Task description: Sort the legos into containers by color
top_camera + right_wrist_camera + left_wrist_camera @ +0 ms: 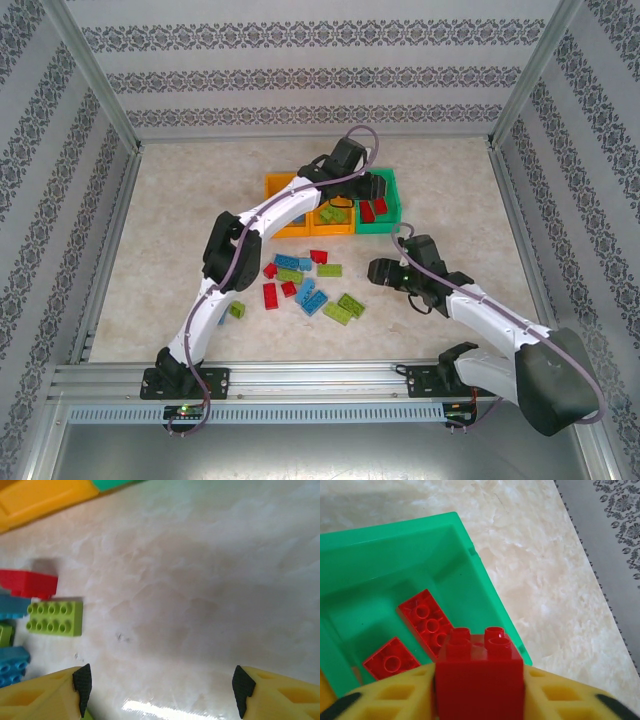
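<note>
**A:** Start near us. What is the right claw doing?

**B:** The right claw [162,686] hangs open over bare table [200,580], with nothing between its fingers. A lime brick [55,618] and a red one [27,582] lie just to its left, at the edge of the loose legos [305,285].

**A:** And farther out?

**B:** The left claw [479,697] is opening around a red brick [479,662], studs up. It is above the green bin [390,550] at the right end of the row. Two red bricks [427,622] already lie inside.

**A:** What could go wrong?

**B:** The drop, I'd say. In the left wrist view the brick sits over the bin's edge rather than its middle. Released there, it could clip the rim and tumble out onto the table.

**A:** Does the top view settle that?

**B:** No, there the claw covers the brick. It adds the layout instead: two orange bins [285,182] sit left of the green one, and the middle one holds lime pieces [330,213]. Plenty of blue, lime and red legos are unsorted. The claws are fairly close, so a clash is possible.
</note>
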